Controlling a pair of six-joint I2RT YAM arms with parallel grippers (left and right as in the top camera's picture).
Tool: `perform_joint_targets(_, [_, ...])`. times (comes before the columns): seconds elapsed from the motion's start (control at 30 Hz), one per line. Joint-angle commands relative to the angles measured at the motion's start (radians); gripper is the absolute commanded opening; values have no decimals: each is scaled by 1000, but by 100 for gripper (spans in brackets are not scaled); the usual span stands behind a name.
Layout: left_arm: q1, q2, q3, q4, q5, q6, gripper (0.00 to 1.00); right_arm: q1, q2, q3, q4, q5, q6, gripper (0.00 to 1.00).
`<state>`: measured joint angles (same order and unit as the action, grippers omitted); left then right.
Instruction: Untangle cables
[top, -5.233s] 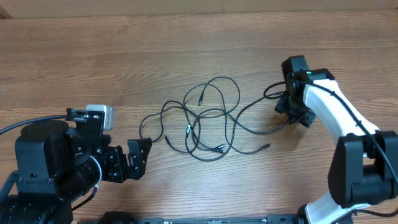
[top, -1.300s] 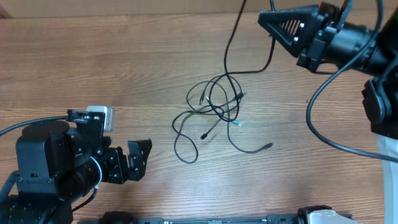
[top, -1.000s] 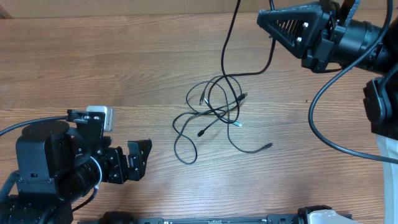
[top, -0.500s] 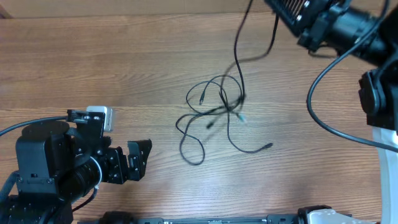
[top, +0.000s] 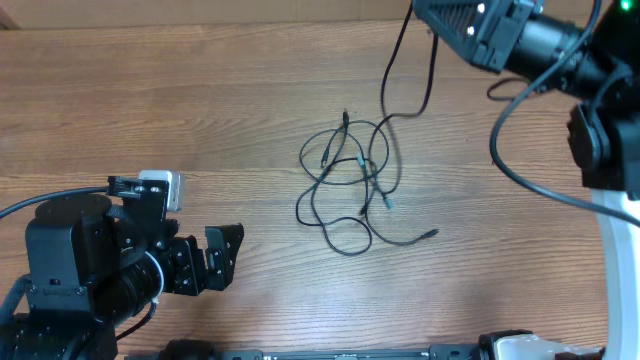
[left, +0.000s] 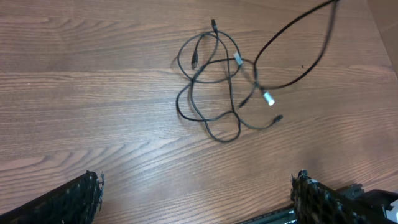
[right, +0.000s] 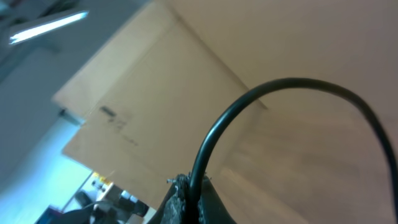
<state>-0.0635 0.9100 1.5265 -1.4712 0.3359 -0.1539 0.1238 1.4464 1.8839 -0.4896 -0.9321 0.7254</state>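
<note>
- Wood table lies under both arms, and your right gripper is raised over its far right corner. The jaws are pressed together, pinching one cable.
- From that grip the strand hangs down into the tangle, which lies mid-table. The knot looks only partly loosened, though the overhead view is too coarse to count the crossings.
- Your left gripper is spread wide and holds nothing. It sits near the table's front edge, well apart from the tangle.
- Step in hand: you are drawing one cable up and out of the bundle.
- Next move: pin the tangle with your left gripper, so the pull frees the strand and does not drag the whole bundle.
- Five seconds ago your right gripper sat low beside a wider spread of loops. Now it is lifted, and the loops have bunched and shifted toward it. Your left arm has not moved.
</note>
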Motion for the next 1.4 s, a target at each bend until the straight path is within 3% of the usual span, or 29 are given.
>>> perform_joint_targets(0.0, [4, -1, -1, 1, -3, -7, 100, 0, -22, 14, 222, -209, 153, 4])
perform_joint_targets(0.07, [4, -1, -1, 1, -3, -7, 100, 1, -22, 14, 331, -280, 150, 4])
perform_joint_targets(0.13, [4, -1, -1, 1, -3, -7, 100, 1, -22, 14, 319, -304, 34, 4])
perform_joint_targets(0.23, [4, -1, -1, 1, -3, -7, 100, 0, -18, 14, 116, -228, -79, 4])
perform_joint_targets(0.3, [4, 0, -1, 1, -3, -7, 100, 1, -10, 14, -53, -113, -72, 4])
perform_joint_targets(0.4, [4, -1, -1, 1, -3, -7, 99, 1, 3, 14, -144, -92, -8, 4])
perform_joint_targets(0.5, [4, -1, -1, 1, -3, -7, 100, 10, 3, 14, -87, -235, 96, 4])
perform_joint_targets(0.57, [4, -1, -1, 1, -3, -7, 100, 54, 2, 14, 75, -386, 120, 4])
perform_joint_targets(0.7, [4, -1, -1, 1, -3, -7, 100, 122, 3, 14, 158, -427, -23, 4])
perform_joint_targets(1.0, [4, -1, -1, 1, -3, -7, 99, 132, 8, 14, -282, 31, -64, 4])
perform_joint_targets(1.2, [4, -1, -1, 1, -3, -7, 100, 150, 8, 14, -550, 503, -99, 4])
perform_joint_targets(1.37, [4, -1, 0, 8, -5, -6, 100, 199, 11, 14, -646, 584, -191, 4])
